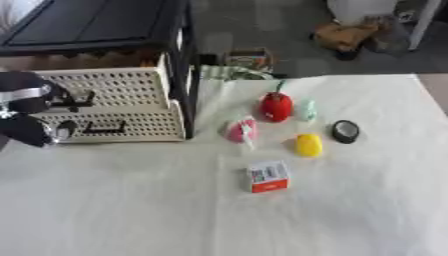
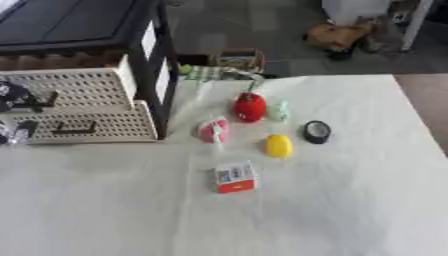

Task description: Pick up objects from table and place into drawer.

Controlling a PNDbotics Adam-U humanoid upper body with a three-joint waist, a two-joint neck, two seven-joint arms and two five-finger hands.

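So the toys lie in a bunch on the white table point(image 1: 131, 210), near the drawers: a red pepper point(image 1: 276, 106), a yellow lemon point(image 1: 308, 145), a pink thing point(image 1: 241, 130), a round black thing point(image 1: 346, 131) and a little box point(image 1: 268, 176). None is picked up yet. The cream drawer point(image 1: 114, 125) is just beside the left hand point(image 1: 31, 112), maybe so it can pull the handle. I cannot tell if its fingers are curled. The right hand does not show.

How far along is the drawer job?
Nothing visibly stowed. Left hand sits at the drawer unit front; its fingers aren't readable. Still on the table: red pepper, pink item, yellow item, black round item, small box.
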